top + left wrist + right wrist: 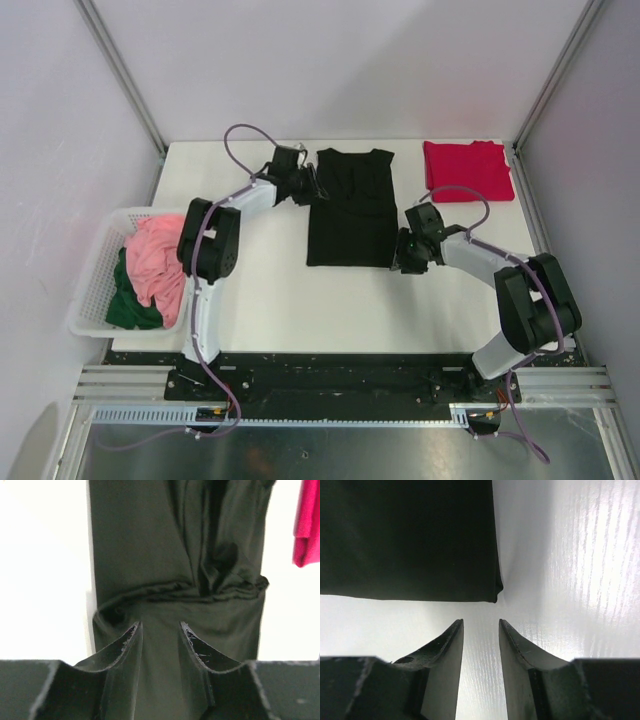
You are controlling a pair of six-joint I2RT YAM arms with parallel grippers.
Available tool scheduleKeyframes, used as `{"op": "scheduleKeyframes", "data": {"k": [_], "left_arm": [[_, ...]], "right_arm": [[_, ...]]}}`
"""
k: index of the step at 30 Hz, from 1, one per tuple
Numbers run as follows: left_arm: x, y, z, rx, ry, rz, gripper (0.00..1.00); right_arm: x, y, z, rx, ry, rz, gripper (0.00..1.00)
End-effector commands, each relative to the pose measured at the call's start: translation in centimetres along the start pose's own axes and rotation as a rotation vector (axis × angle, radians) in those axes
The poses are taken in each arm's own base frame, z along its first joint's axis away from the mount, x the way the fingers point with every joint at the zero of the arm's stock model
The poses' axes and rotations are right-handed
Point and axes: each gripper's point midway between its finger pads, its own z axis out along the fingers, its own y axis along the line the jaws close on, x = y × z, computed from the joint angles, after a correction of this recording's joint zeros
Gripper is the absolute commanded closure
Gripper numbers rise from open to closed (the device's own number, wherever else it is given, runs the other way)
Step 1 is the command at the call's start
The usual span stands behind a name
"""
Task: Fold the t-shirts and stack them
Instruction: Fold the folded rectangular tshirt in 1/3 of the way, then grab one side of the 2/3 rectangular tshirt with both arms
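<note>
A black t-shirt [350, 205] lies folded into a rectangle in the middle of the table. At the back right rests a crimson t-shirt [468, 170], folded into a rectangle; its edge [307, 525] shows in the left wrist view. My left gripper [318, 185] is at the black shirt's upper left edge. Its jaws [160, 625] stand apart over rumpled black cloth [150, 555], gripping nothing. My right gripper [398, 255] sits just off the shirt's near right corner [492, 592], open [481, 622] above bare table.
A white lattice basket [95, 270] stands at the left table edge, holding a pink garment [160, 255] and a dark green one [130, 305]. Metal frame posts rise at both back corners. The arm bases sit along the near edge.
</note>
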Motion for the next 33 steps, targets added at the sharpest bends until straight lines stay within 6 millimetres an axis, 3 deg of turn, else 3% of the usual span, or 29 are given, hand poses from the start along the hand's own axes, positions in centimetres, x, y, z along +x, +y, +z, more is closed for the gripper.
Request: {"op": "scheduleKeyframes", "data": {"k": [1,4,11,16,28,33], "left_arm": [[-2.2,-4.7,-6.1,0.14,-0.047,0.052,0.6],[0.2,-4.1,-7.5,0.139,-0.006,0.033,0.59],[7.4,-0.4,-9.8,0.072,0.1,0.019,0.6],[11.3,1.3,-10.7,0.034,0.141,0.005,0.61],[14.9,2.9,-11.7,-0.042,0.154,0.007,0.62],[15.4,3.6,-12.2,-0.07,0.145,0.005,0.62]], "right_arm": [[-1.5,-0.5,-0.8,0.006,-0.057,0.007,0.61],[-2.3,-0.9,0.0,-0.001,-0.068,0.031,0.61],[-4.0,-0.3,0.8,-0.076,-0.092,0.089,0.6],[-4.0,0.3,0.9,-0.088,-0.095,0.104,0.6],[-2.4,-1.4,3.1,0.013,-0.05,0.109,0.62],[-1.8,-1.4,3.5,0.024,-0.036,0.108,0.7]]}}
